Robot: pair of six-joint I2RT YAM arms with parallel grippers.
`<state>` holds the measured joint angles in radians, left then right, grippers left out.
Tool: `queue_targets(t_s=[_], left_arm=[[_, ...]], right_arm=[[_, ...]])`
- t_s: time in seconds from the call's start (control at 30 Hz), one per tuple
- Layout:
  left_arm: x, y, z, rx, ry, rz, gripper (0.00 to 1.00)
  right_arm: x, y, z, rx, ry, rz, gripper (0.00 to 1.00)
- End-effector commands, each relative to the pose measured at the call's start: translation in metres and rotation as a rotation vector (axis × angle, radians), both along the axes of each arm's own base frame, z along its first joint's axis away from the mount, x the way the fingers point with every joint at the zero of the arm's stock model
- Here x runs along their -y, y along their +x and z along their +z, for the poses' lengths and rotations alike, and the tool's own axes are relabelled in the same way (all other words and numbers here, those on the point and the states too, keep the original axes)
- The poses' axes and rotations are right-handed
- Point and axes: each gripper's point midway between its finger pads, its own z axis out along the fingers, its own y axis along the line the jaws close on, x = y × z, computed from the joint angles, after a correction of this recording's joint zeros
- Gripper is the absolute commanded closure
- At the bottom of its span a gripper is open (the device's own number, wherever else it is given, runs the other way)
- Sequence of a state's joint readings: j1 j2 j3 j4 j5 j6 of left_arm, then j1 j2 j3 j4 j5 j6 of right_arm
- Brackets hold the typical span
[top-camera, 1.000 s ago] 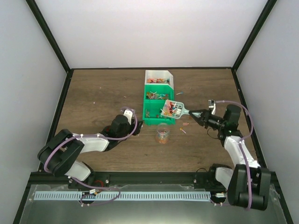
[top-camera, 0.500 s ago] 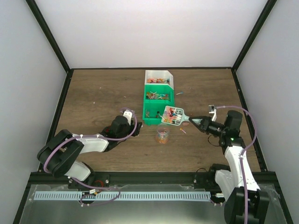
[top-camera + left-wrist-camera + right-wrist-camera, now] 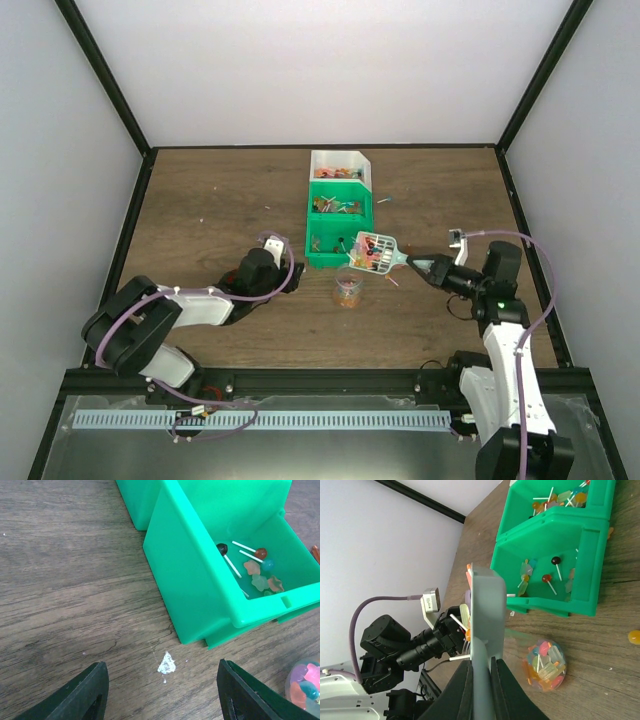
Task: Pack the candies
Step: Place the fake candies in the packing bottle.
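Candies sit in the small jar on the counter. Left pincer gapes wide, holding nothing, to its left. Right pincer clamps the scoop, loaded with more candies, raised near the green bins.

The left arm lies low, stretched from its near-left base toward the right. The left claw has its 2 fingers spread wide, gripping nothing. The right arm rises from its near-right base, bent at the elbow, wrist pointing left. The right claw is pinched tight on a scoop handle.
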<state>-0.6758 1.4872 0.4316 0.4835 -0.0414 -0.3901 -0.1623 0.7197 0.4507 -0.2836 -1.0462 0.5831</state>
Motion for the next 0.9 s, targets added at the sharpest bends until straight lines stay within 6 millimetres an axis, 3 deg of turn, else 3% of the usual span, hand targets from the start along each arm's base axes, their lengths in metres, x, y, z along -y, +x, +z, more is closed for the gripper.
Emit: queue_targets(t_s=[0.0,0.87], left_arm=[[0.004,0.002,0.0,0.006,-0.004,-0.005,0.39],[0.01,0.006,-0.006,-0.004,0.001,-0.019,0.38]], right_arm=[[0.006,0.0,0.024,0.077,-0.066,-0.027,0.99],[0.006,-0.012,0.045,0.15,-0.124,-0.05,0.99]])
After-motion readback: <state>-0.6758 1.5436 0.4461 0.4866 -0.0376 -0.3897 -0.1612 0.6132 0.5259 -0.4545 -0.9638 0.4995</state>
